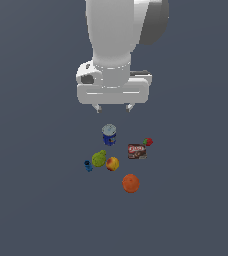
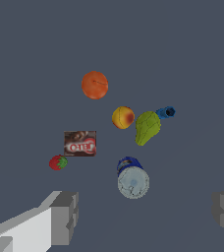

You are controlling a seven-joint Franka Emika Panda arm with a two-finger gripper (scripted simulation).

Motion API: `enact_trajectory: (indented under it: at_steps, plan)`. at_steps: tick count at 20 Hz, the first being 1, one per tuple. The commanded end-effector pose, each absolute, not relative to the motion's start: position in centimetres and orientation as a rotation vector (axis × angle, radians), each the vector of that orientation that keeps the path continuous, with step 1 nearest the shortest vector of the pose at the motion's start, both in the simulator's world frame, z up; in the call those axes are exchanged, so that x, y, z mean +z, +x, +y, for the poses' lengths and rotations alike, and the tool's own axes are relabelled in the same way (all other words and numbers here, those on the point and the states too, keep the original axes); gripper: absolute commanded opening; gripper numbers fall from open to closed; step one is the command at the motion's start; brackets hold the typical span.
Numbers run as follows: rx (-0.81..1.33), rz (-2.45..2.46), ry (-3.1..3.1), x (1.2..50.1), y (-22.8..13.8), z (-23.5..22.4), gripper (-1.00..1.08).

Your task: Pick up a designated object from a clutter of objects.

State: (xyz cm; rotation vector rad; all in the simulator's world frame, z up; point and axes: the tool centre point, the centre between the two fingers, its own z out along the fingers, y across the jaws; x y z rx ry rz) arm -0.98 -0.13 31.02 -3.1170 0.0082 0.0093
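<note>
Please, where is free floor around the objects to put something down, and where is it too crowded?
Bare floor surrounds the cluster, also just beyond the orange, which sits apart. Crowded: pear, peach-like fruit and small blue item nearly touch; strawberry sits close beside the box.

Deep orange fruit point(image 1: 130, 183), green pear point(image 1: 99, 158), blue-white can point(image 1: 109, 134), red strawberry point(image 1: 148, 142), dark red-brown box point(image 1: 137, 151)
</note>
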Motion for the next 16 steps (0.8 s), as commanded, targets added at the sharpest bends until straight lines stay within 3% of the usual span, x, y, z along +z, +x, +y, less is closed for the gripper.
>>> enact_trajectory:
  at_steps: [1,16]
  plan:
    - [0.009,0.008,-3.117,31.0,-1.0,-0.1,1.00]
    - [-0.064,0.088,-3.102,32.7,-0.1,-2.7,1.00]
